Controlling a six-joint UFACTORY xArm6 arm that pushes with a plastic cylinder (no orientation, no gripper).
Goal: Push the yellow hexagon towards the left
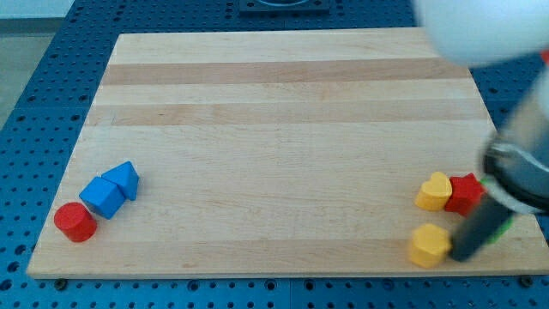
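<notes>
You will find the yellow hexagon (429, 245) at the surface's (283, 129) bottom-right corner, close to the bottom edge. My tip (460, 256) sits just on its right side, touching or nearly so; blur prevents certainty. The tool is a plain rod, so it grasps nothing. Above the hexagon lie a yellow heart-shaped block (435, 191) and a red block (466, 194), touching. At the view's left: a red cylinder (75, 222), blue cube (104, 197), blue triangular block (123, 179), clustered.

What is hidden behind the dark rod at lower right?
A sliver of green shows behind the rod; its shape is covered. My tip sits right of the yellow hexagon.
</notes>
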